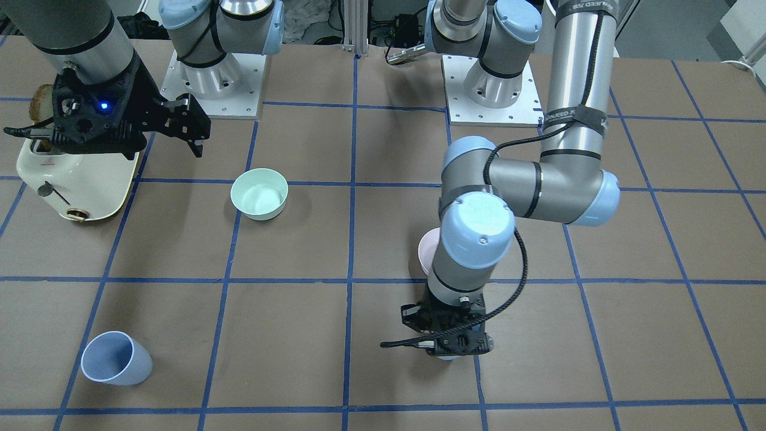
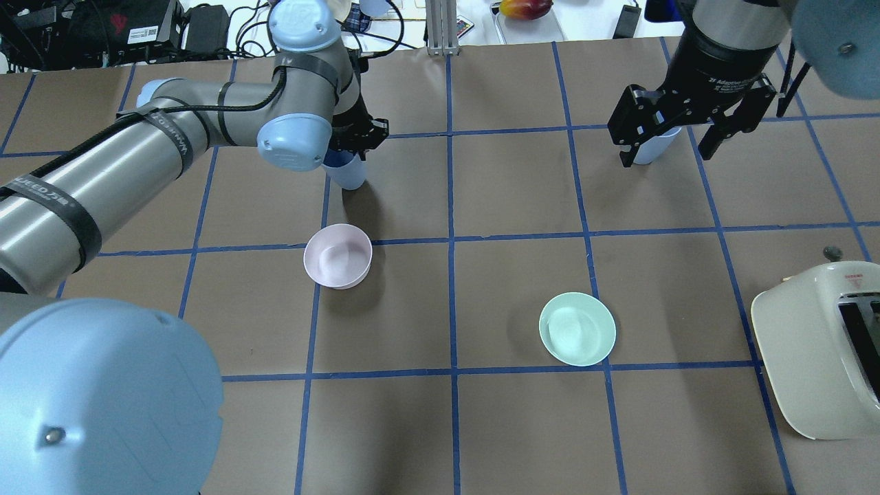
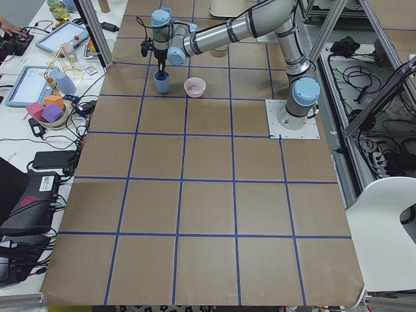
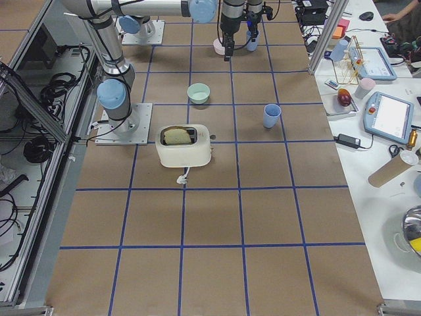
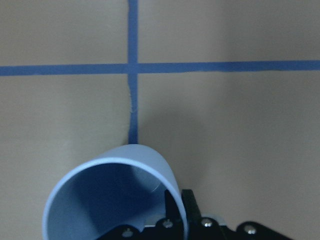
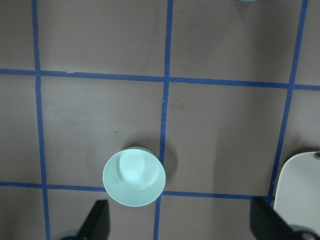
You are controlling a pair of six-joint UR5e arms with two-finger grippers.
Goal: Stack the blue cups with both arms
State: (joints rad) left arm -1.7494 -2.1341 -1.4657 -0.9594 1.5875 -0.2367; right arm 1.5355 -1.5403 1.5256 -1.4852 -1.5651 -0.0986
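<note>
Where lettering (image 2: 730, 84) reads "Adaptive" — right pincer (image 2: 667, 152) gapes.

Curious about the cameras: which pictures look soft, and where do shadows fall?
Left wrist view: the blue cup sits very close, slightly soft. Overhead view: a big joint cap looms bottom left; faint, soft-edged shadows lie beside the pink bowl and green bowl.

I log: cream toaster (image 2: 811, 357), bread slice (image 4: 175, 135) in slot, nearer my edge | mint-green bowl (image 2: 577, 328) mid-table, left of toaster | pale pink bowl (image 2: 338, 256) further left, well apart
</note>
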